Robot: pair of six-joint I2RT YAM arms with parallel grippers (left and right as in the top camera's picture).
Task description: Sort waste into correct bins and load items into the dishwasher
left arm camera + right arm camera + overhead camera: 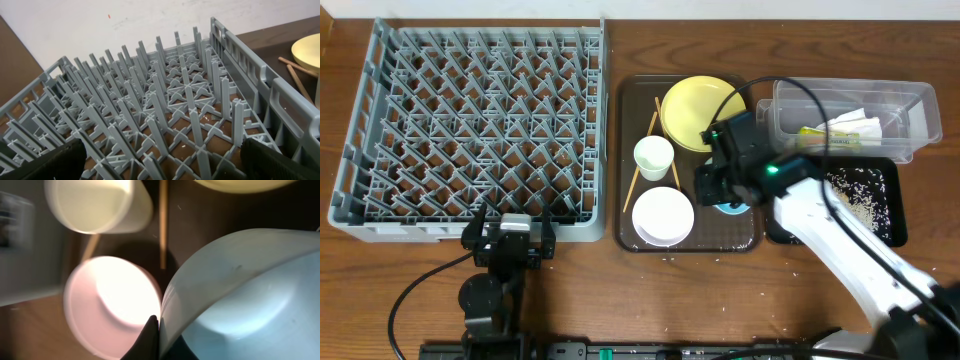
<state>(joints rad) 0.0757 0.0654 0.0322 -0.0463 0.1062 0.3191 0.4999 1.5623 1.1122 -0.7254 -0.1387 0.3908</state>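
My right gripper (159, 330) is shut on the rim of the light blue bowl (250, 290), one finger outside the wall and one inside. From overhead, this gripper (720, 190) hangs over the brown tray's right side and hides most of the blue bowl (730, 208). On the tray are the white bowl (663, 215), white cup (653, 157), yellow plate (700, 110) and chopsticks (631, 190). My left gripper (510, 235) stands open at the front edge of the grey dish rack (470, 130); pegs (165, 100) fill its view between the fingers (55, 162).
The dark brown serving tray (625, 235) lies right of the rack. A clear tub (910, 110) at the back right holds a green-and-yellow wrapper (815, 133) and white paper (855, 125). In front of it, a black tray (892, 215) holds rice (855, 195).
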